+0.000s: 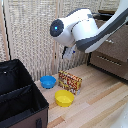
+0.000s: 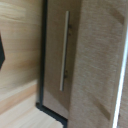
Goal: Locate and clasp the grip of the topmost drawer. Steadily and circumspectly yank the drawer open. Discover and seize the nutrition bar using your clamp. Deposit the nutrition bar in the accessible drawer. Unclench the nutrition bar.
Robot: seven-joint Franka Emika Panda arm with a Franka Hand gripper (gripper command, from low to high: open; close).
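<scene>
Exterior view. The white robot arm (image 1: pixel 82 27) reached in from the exterior view's right and hung above the wooden tabletop (image 1: pixel 100 100). Its fingers (image 1: pixel 68 52) showed only as a dark blur under the wrist, but they were spread wide; they held nothing visible. Below the fingers and well apart from them stood the nutrition bar (image 1: pixel 70 81), upright on the tabletop, with open board on its far side. The blue bowl (image 1: pixel 48 81) sat just beside one edge of the bar, the yellow bowl (image 1: pixel 64 98) just beside its near edge. A black bin (image 1: pixel 20 97) filled the corner at the exterior view's left. The dresser (image 1: pixel 114 50) stood behind the arm at the exterior view's right, its drawer fronts shut; the topmost drawer was largely hidden by the arm.

Wrist view. A dark brown drawer front (image 2: pixel 57 55) with a silver bar handle (image 2: pixel 64 50) lay ahead of the fingers, shut flush in its frame. A dark fingertip appeared at this frame's left edge, and free space separated the camera from the handle. Light wood bordered the front's outer edge.
</scene>
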